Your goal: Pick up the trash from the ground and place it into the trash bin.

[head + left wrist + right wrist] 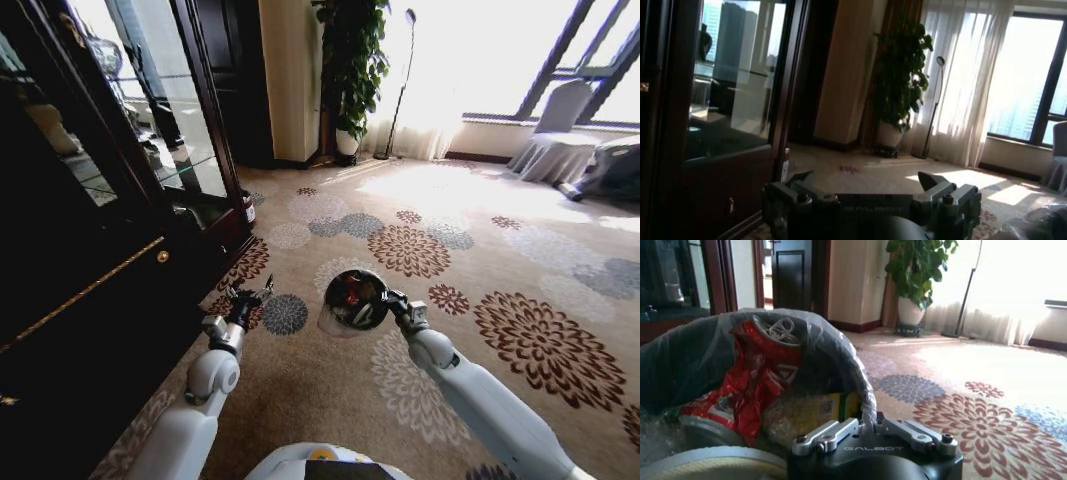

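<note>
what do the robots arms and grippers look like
Both arms are smooth, rounded pale grey-white shells with ball-like joints. Each ends in a dark grey-black blocky gripper: the left gripper has short pointed dark fingers and screw heads on its body; the right gripper carries silver metal brackets with bolts and faint "GALBOT" lettering on its black housing.

Hotel-like lounge: floral carpet (420,250), glass cabinet (150,120), potted plant (350,70), curtained windows (480,50).

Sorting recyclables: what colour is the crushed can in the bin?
Red with white markings, the crushed can inside the trash bin; clearest in the right wrist view.
</note>
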